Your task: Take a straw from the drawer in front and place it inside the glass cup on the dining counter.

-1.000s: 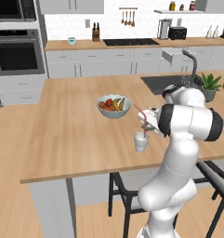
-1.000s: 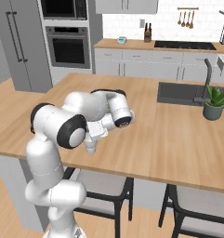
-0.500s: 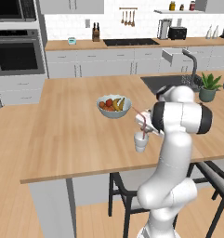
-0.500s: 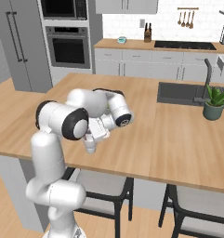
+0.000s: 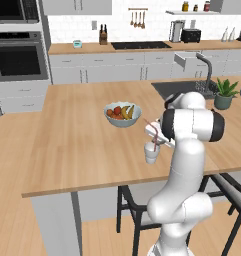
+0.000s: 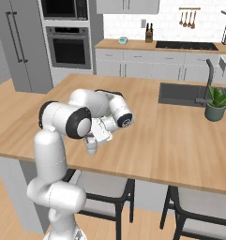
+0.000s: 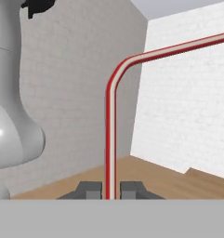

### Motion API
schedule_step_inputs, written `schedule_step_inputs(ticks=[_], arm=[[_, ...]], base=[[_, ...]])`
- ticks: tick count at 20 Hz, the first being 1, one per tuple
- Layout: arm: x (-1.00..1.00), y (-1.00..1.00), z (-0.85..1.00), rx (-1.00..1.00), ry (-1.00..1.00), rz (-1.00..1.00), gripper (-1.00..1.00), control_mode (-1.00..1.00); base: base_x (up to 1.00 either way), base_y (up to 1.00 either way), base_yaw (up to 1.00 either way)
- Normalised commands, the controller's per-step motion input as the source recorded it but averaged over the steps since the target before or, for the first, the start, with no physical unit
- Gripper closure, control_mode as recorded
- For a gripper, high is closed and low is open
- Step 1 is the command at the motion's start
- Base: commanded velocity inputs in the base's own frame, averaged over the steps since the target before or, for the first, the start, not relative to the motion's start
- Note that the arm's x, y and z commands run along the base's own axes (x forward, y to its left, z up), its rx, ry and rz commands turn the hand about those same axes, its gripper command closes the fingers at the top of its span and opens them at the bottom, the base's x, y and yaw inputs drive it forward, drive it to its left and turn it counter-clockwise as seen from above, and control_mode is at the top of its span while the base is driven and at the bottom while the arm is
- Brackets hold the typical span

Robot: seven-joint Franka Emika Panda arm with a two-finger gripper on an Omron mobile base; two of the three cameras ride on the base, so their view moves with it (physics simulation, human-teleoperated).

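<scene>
We see the glass cup (image 5: 151, 152), a small translucent whitish tumbler, standing upright on the dining counter (image 5: 72, 145), a broad light-wood slab, close to its near edge. From the right base camera the glass cup (image 6: 91, 145) again sits just inside that near edge of the dining counter (image 6: 180, 140). The straw (image 5: 152, 128) is a very thin red-pink stick rising above the cup's mouth, tilted; we cannot tell whether its lower end is inside the cup. Up close, the straw (image 7: 111, 125) shows red and white stripes, a straight shaft and a bent end.
</scene>
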Motion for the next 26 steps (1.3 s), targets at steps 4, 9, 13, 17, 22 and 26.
schedule_step_inputs(ticks=[4, 9, 13, 17, 22, 26], arm=[[0.00, -0.09, 0.00, 0.00, -0.10, 0.06, 1.00, -1.00], [0.01, -0.11, 0.00, 0.01, -0.03, 0.06, 1.00, -1.00], [-0.21, 0.00, 0.00, 0.00, -0.02, 0.01, 1.00, -1.00], [-0.01, 0.00, 0.09, 0.00, 0.00, 0.00, 1.00, -1.00], [0.28, 0.00, 0.09, 0.02, 0.00, 0.01, 1.00, -1.00], [0.27, 0.00, -0.02, 0.01, 0.00, 0.02, 1.00, -1.00]], base=[[0.00, 0.00, 0.00], [0.00, 0.00, 0.00], [0.00, 0.00, 0.00], [0.00, 0.00, 0.00], [0.00, 0.00, 0.00], [0.00, 0.00, 0.00]])
